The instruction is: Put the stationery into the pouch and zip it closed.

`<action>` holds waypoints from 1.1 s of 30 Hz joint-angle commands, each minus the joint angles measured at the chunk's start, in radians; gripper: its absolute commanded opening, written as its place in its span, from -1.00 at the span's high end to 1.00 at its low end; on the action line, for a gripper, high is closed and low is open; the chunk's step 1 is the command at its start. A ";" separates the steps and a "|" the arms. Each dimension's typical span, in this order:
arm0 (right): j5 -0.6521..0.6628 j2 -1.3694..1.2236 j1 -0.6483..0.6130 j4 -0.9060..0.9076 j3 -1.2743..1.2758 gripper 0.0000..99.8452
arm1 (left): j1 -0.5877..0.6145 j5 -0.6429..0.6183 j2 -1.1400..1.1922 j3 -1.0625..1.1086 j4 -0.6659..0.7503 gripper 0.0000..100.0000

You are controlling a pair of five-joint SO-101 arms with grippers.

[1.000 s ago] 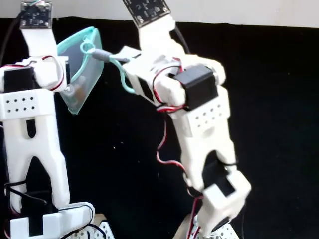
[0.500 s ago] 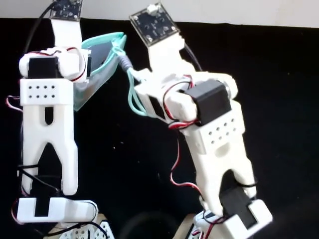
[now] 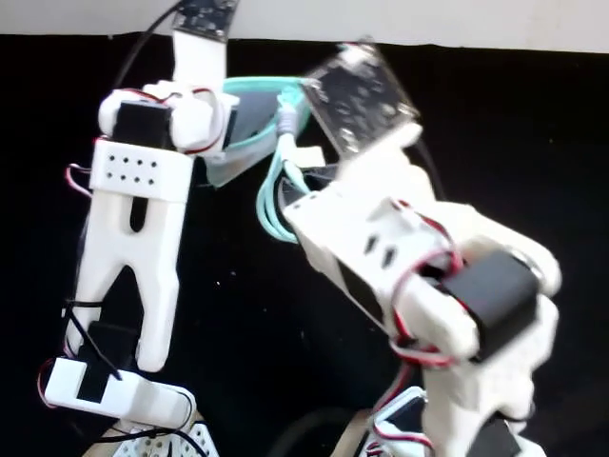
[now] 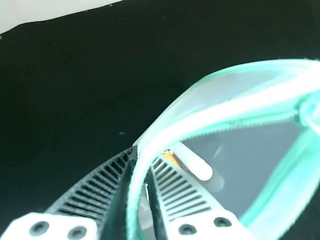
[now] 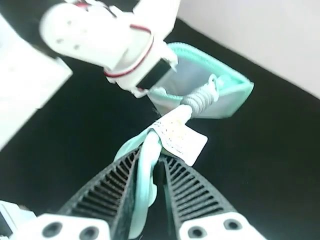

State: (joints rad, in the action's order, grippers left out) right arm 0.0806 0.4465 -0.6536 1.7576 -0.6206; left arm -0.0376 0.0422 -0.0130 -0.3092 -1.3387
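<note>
Peeking past your left arm over the black tablecloth (image 3: 238,314), the translucent mint-edged zip pouch (image 4: 240,150) is pinched at its rim by your left gripper (image 4: 142,156), its mint cord (image 5: 125,147) pinched by your right gripper (image 5: 152,152), white stick (image 4: 195,167) inside.

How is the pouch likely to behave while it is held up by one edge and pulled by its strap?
Probably floppy: the pouch bows into a curve where the left gripper pinches its rim. It seems light, since that pinch and the strap in the right gripper appear to carry it. The stationery inside may slide.

Translucent pouch (image 4: 250,155) with mint-green edging
</note>
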 commanded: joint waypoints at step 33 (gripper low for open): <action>-0.066 0.077 -0.041 -0.016 -0.280 0.99 | -0.056 0.069 -0.013 -0.446 -0.281 0.76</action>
State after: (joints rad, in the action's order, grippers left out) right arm 0.0269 0.5401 -0.6797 1.7561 -0.8339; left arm -0.0882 0.1066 -0.0100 -0.6544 -1.5888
